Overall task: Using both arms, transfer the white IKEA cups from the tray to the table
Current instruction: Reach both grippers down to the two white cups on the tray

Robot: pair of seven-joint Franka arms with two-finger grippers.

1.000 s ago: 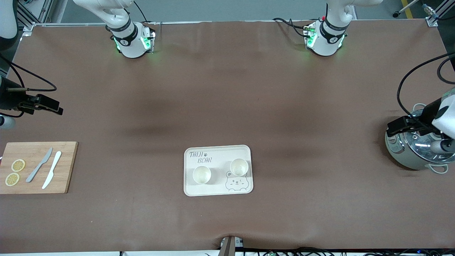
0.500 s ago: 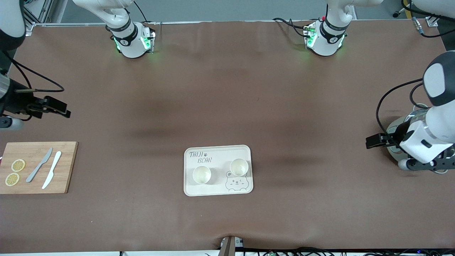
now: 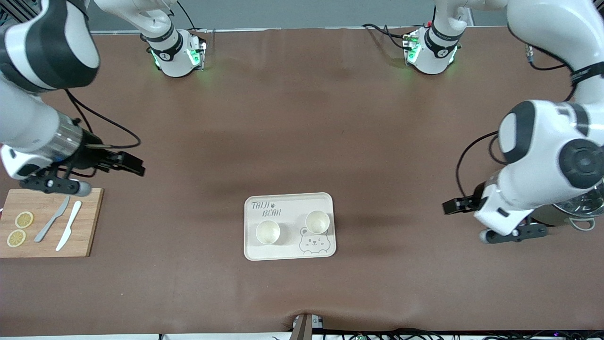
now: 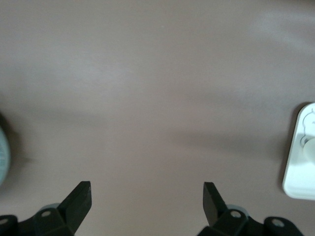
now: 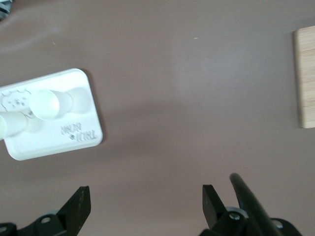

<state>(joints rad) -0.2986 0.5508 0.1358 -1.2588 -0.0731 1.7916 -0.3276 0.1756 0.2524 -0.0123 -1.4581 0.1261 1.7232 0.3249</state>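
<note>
On the tray [image 3: 289, 200] both cups [image 3: 268, 232] stood upright, side by side. Well apart from the tray, the left gripper [image 3: 452, 206] and right gripper [image 3: 133, 165] hung over the table [image 3: 302, 118], jaws spread and empty. Light, smooth and probably breakable, each cup would suit a pinch across its rim.

Pretty plain setup around the edges. Along the top of the front view there's a strip of grey-green floor [image 3: 302, 12], flat and matte. A bit of yellow line [image 3: 542, 10] is painted on it toward the left arm's end. At the bottom edge a bunch of dark cables [image 3: 424, 334] runs along under the brown sheet's lip, with a small metal bracket [image 3: 306, 326] poking up mid-way. Lighting is soft and even from overhead, with only blurry shadows.
</note>
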